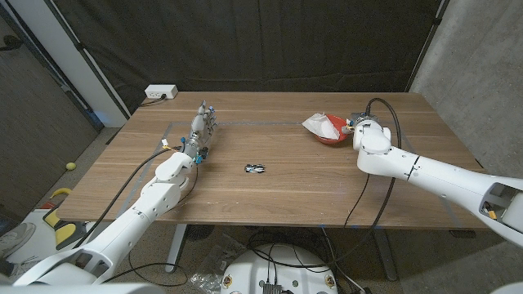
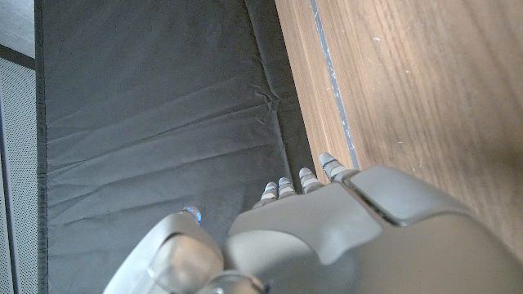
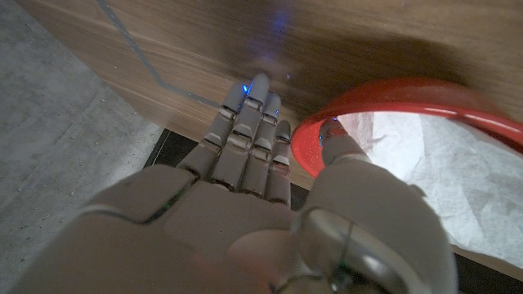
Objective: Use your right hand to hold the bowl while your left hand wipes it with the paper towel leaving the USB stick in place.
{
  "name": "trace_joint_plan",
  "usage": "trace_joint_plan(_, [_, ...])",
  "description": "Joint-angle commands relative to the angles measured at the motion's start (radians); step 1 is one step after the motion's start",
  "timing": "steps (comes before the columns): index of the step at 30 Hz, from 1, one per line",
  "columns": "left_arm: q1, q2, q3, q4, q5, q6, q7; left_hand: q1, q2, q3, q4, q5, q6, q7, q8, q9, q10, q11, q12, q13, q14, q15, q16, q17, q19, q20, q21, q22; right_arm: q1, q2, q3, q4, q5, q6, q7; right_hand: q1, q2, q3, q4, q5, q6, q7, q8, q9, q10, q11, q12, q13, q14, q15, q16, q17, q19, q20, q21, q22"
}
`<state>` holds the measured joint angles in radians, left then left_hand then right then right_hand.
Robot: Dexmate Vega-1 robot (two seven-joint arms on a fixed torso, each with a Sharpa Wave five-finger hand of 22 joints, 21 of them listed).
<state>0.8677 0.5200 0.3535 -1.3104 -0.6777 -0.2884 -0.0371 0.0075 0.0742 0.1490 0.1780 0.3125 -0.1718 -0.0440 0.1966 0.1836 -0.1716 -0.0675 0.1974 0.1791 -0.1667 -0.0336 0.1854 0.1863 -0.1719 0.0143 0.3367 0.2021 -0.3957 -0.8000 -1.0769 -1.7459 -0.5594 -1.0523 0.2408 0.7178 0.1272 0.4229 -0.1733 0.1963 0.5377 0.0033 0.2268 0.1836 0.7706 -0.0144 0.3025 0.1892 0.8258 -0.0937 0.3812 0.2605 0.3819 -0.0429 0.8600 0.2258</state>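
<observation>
Meanwhile, right hand (image 3: pixel 270 196) beside red bowl (image 1: pixel 330 135), fingers together, thumb at rim, grip unclear | paper towel (image 1: pixel 319 123) inside bowl, partly hidden | left hand (image 1: pixel 202 131) upright, fingers straight, empty | USB stick (image 1: pixel 254 168) mid-table (image 1: pixel 270 196), small, blurred

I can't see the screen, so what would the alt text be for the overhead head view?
A red bowl holding a crumpled paper towel sits right of centre on a wooden table, with the robot's right hand at its rim. A small USB stick lies mid-table; the left hand waits at left, holding nothing.
</observation>
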Motion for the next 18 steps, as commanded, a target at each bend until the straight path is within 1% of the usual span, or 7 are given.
trace_joint_plan(1, [0.009, 0.004, -0.001, -0.01, -0.001, 0.002, 0.003, 0.004, 0.058, -0.008, 0.001, 0.008, -0.263, 0.002, 0.0, 0.006, -0.296, 0.0, 0.004, 0.003, -0.346, -0.005, 0.005, 0.001, -0.193, 0.009, -0.003, 0.002, 0.012, 0.003, -0.016, 0.006, -0.018, -0.003, 0.035, 0.043, 0.0, -0.025, 0.007, 0.005, 0.054, -0.005, 0.013, 0.007, 0.074, -0.021, 0.021, 0.014, 0.063, -0.119, 0.072, 0.051, 0.019, -0.039, 0.035, 0.012])
trace_joint_plan(4, [0.011, 0.005, -0.003, -0.012, -0.002, 0.002, 0.003, 0.004, 0.058, -0.009, 0.0, 0.008, -0.263, 0.001, 0.0, 0.006, -0.296, 0.002, 0.004, 0.003, -0.346, -0.005, 0.005, 0.001, -0.194, 0.01, -0.003, 0.002, 0.008, 0.001, -0.009, 0.004, -0.014, 0.0, 0.037, 0.058, 0.003, -0.036, 0.011, 0.004, 0.089, -0.009, 0.02, 0.008, 0.112, -0.006, 0.032, 0.022, 0.092, -0.123, 0.108, 0.077, 0.021, -0.04, 0.052, 0.017])
trace_joint_plan(6, [0.012, 0.006, -0.003, -0.014, -0.002, 0.002, 0.002, 0.004, 0.058, -0.01, 0.0, 0.009, -0.263, 0.001, 0.0, 0.006, -0.298, 0.002, 0.003, 0.003, -0.346, -0.004, 0.005, 0.001, -0.194, 0.01, -0.004, 0.002, 0.004, 0.001, -0.005, 0.002, -0.013, 0.001, 0.035, 0.076, 0.004, -0.042, 0.009, 0.003, 0.122, -0.012, 0.026, 0.009, 0.14, -0.015, 0.042, 0.028, 0.107, -0.129, 0.133, 0.097, 0.021, -0.041, 0.065, 0.021])
trace_joint_plan(7, [0.012, 0.007, -0.003, -0.014, -0.002, 0.001, 0.002, 0.004, 0.058, -0.01, 0.0, 0.009, -0.262, 0.001, 0.001, 0.006, -0.297, 0.001, 0.003, 0.003, -0.347, -0.003, 0.005, 0.001, -0.194, 0.011, -0.004, 0.002, 0.002, 0.001, -0.003, 0.001, -0.012, 0.001, 0.032, 0.094, 0.006, -0.048, 0.009, 0.003, 0.143, -0.014, 0.028, 0.011, 0.18, -0.009, 0.058, 0.036, 0.12, -0.13, 0.157, 0.117, 0.019, -0.042, 0.077, 0.025])
trace_joint_plan(11, [0.014, 0.009, -0.004, -0.016, -0.003, 0.001, -0.001, 0.004, 0.058, -0.012, 0.0, 0.009, -0.262, 0.001, 0.001, 0.006, -0.296, 0.001, 0.004, 0.003, -0.346, -0.003, 0.005, 0.001, -0.193, 0.011, -0.004, 0.002, -0.022, 0.003, 0.024, -0.008, -0.002, 0.005, -0.003, 0.178, 0.007, -0.09, 0.01, -0.002, 0.244, -0.026, 0.037, 0.026, 0.301, -0.035, 0.136, 0.093, 0.185, -0.134, 0.298, 0.24, 0.011, -0.047, 0.15, 0.051])
trace_joint_plan(14, [0.015, 0.01, -0.005, -0.017, -0.003, 0.0, -0.002, 0.004, 0.058, -0.013, 0.0, 0.01, -0.262, 0.0, 0.0, 0.006, -0.299, 0.002, 0.003, 0.003, -0.347, -0.002, 0.004, 0.001, -0.193, 0.011, -0.004, 0.002, -0.049, 0.006, 0.052, -0.017, 0.007, 0.01, -0.05, 0.233, 0.011, -0.116, 0.013, -0.002, 0.332, -0.038, 0.057, 0.042, 0.386, -0.061, 0.212, 0.153, 0.225, -0.135, 0.379, 0.305, 0.014, -0.049, 0.217, 0.076])
trace_joint_plan(18, [0.016, 0.012, -0.006, -0.019, -0.003, -0.001, -0.003, 0.005, 0.058, -0.014, 0.0, 0.01, -0.262, 0.0, 0.0, 0.006, -0.297, 0.002, 0.003, 0.003, -0.345, -0.003, 0.005, 0.001, -0.192, 0.01, -0.004, 0.002, -0.078, 0.011, 0.074, -0.027, 0.005, 0.01, -0.11, 0.297, 0.016, -0.134, 0.012, -0.003, 0.42, -0.041, 0.087, 0.067, 0.44, -0.085, 0.294, 0.235, 0.256, -0.135, 0.445, 0.363, 0.018, -0.062, 0.301, 0.109])
